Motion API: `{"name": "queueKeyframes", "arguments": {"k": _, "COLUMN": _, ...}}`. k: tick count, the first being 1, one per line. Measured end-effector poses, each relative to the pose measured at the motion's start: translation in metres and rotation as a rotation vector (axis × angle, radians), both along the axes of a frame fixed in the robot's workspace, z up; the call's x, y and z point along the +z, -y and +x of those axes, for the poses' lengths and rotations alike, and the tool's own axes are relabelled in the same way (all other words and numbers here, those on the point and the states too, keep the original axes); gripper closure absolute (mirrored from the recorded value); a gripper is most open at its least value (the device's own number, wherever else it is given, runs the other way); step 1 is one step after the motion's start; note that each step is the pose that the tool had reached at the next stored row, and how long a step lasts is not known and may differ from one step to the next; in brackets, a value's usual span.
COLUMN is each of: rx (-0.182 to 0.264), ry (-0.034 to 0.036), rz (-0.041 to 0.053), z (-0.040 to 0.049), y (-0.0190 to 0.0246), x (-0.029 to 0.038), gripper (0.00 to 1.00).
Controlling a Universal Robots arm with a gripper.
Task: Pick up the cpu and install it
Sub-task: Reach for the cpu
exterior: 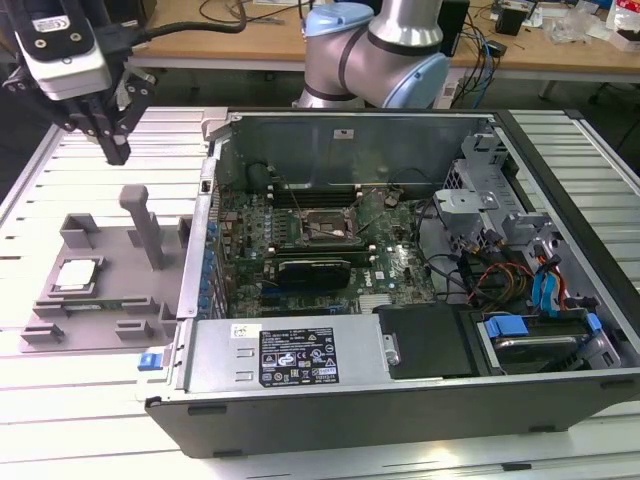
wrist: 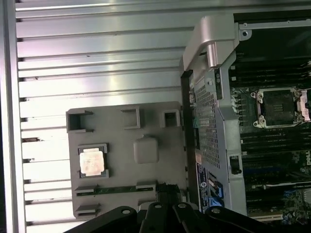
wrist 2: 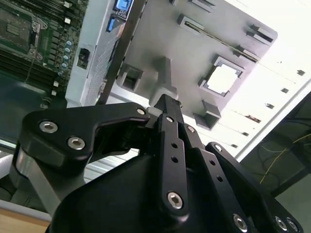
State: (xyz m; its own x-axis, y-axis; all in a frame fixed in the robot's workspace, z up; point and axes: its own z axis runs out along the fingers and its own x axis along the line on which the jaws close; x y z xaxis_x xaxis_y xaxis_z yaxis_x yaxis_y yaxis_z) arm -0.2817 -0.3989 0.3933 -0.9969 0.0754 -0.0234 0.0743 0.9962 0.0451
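CPU [exterior: 78, 277] lies flat in a recess of the grey fixture tray [exterior: 105, 250], beside the computer case [exterior: 400, 400]. It sits at roughly six o'clock from the gripper [exterior: 117, 155], which hovers well above, clenched on nothing. A clean pick likely needs the jaws opened, centred squarely overhead, and closed on opposite edges.

A pale desk [exterior: 80, 400] of long metal slats carries everything, and its slats also show in the first wrist view [wrist: 97, 58]. Two things lie directly on it. A grey tray [exterior: 120, 270] sits flat toward the exterior view's left, with the cpu [exterior: 77, 275] lying in a square recess on it. Just beside the tray, on the exterior view's right, an open computer case [exterior: 350, 420] lies on its side and covers most of the desk.
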Motion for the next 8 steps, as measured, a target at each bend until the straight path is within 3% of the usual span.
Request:
{"name": "queueKeyframes", "arguments": {"k": 3, "rx": 0.0, "ry": 0.0, "rz": 0.0, "z": -0.0137, "y": 0.0, "x": -0.0002, "gripper": 0.89}}
{"name": "queueKeyframes", "arguments": {"k": 6, "rx": 0.0, "ry": 0.0, "rz": 0.0, "z": -0.0219, "y": 0.0, "x": -0.0004, "gripper": 0.89}}
{"name": "queueKeyframes", "arguments": {"k": 8, "rx": 0.0, "ry": -0.0001, "rz": 0.0, "z": -0.0332, "y": 0.0, "x": -0.0006, "gripper": 0.89}}
